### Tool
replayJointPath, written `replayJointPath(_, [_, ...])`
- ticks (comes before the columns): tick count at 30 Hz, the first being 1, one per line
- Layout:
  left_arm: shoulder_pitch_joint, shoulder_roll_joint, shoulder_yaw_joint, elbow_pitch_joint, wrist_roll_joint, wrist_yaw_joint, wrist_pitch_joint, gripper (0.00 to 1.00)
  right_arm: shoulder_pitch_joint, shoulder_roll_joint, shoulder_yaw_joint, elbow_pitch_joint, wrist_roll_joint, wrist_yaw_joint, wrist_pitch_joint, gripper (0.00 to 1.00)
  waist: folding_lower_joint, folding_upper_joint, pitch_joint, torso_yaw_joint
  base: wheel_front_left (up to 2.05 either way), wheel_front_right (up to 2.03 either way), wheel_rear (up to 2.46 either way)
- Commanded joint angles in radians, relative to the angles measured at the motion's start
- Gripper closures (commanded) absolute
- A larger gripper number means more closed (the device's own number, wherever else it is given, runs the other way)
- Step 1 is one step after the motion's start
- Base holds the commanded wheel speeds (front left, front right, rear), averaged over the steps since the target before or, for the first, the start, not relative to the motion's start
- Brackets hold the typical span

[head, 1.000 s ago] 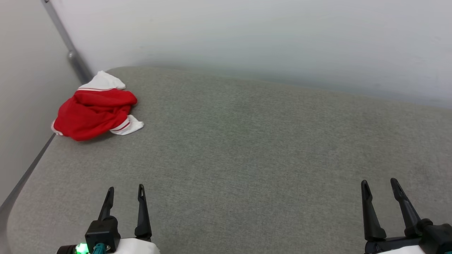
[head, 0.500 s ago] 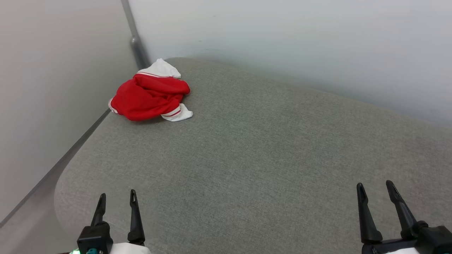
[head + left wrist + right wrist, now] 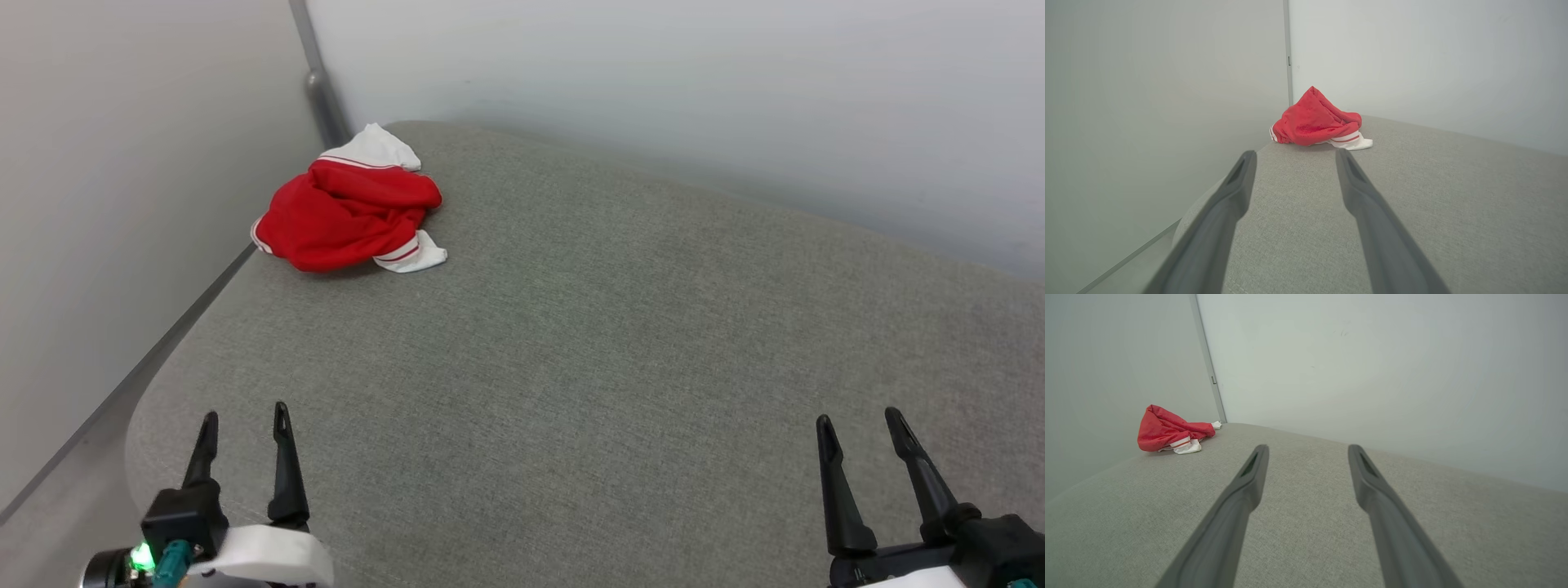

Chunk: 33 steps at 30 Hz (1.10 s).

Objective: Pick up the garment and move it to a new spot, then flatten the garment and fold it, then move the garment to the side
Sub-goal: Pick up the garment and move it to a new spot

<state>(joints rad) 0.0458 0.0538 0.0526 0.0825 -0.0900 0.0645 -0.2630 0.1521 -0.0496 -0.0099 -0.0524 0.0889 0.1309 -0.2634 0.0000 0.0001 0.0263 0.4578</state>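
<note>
- Head view, lower corners: the left tool (image 3: 246, 411) and the right tool (image 3: 857, 415), each with two long dark fingers, stand fully spread and hold nothing. Both sit over the near part of the counter.
- Grey fabric-covered counter (image 3: 571, 367): it is bare between the tools and the garment.
- Red jersey garment with white, red-striped sleeves (image 3: 347, 220): it lies crumpled at the far left corner of the counter, near the grey corner post (image 3: 314, 82) where two pale walls meet. It is well apart from both tools.
- Step in hand, as judged: the first pick-up. Neither tool has made contact.
- Next move, as judged: extend the left tool, which points almost straight at the garment in the left wrist view. Lower it onto a raised fold, then close. The left wall close beside the garment leaves little side clearance.
- Hard to make out: any lettering, the collar, the hem and how the folds are layered. One sleeve is partly hidden behind the red bulk. The bottom edge of the frame cuts off the tool bodies.
</note>
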Motion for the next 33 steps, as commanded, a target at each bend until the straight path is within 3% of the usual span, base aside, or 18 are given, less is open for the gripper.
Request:
replayJointPath(1, [-0.032, 0.008, 0.019, 0.013, -0.006, -0.016, -0.003, 0.00, -0.013, -0.001, 0.002, -0.007, -0.013, 0.000, -0.002, 0.00, 0.0000, -0.0001, 0.018, -0.018, 0.00, 0.00, 0.00])
replayJointPath(11, [-0.346, 0.118, 0.179, 0.094, -0.056, -0.121, -0.003, 0.00, -0.062, -0.001, -0.021, -0.060, -0.097, 0.000, -0.002, 0.00, 0.0000, -0.0001, 0.167, -0.087, 0.00, 0.00, 0.00])
replayJointPath(15, [-0.476, 0.157, 0.214, 0.144, -0.086, -0.143, -0.003, 0.00, -0.091, -0.001, -0.019, -0.095, -0.127, 0.000, -0.002, 0.00, 0.0000, -0.0001, 0.230, -0.104, 0.00, 0.00, 0.00])
replayJointPath(16, [-0.574, 0.201, 0.234, 0.180, -0.099, -0.154, -0.003, 0.00, -0.114, -0.001, -0.022, -0.124, -0.150, 0.000, -0.002, 0.00, 0.0000, -0.0001, 0.281, -0.116, 0.00, 0.00, 0.00])
replayJointPath(18, [-0.611, 0.210, 0.242, 0.202, -0.115, -0.157, -0.003, 0.00, -0.126, -0.002, -0.025, -0.138, -0.161, 0.000, -0.002, 0.00, 0.0000, -0.0001, 0.308, -0.122, 0.00, 0.00, 0.00])
replayJointPath(22, [-0.797, 0.290, 0.261, 0.291, -0.171, -0.177, -0.002, 0.00, -0.184, -0.001, -0.031, -0.213, -0.206, 0.000, -0.002, 0.00, 0.0000, -0.0001, 0.420, -0.138, 0.00, 0.00, 0.00])
replayJointPath(29, [-1.015, 0.436, 0.170, 0.470, -0.268, -0.192, 0.105, 0.00, -0.250, -0.004, -0.023, -0.315, -0.249, 0.000, -0.002, 0.00, 0.0000, -0.0001, 0.546, -0.156, 0.00, 0.00, 0.00])
replayJointPath(30, [-1.015, 0.436, 0.170, 0.470, -0.268, -0.192, 0.105, 0.00, -0.250, -0.004, -0.023, -0.315, -0.249, 0.000, -0.002, 0.00, 0.0000, -0.0001, 0.546, -0.156, 0.00, 0.00, 0.00])
replayJointPath(33, [-1.072, 0.500, 0.101, 0.542, -0.341, -0.192, 0.192, 0.00, -0.272, -0.011, -0.022, -0.355, -0.260, 0.000, -0.002, 0.00, 0.0000, -0.0001, 0.586, -0.166, 0.00, 0.00, 0.00])
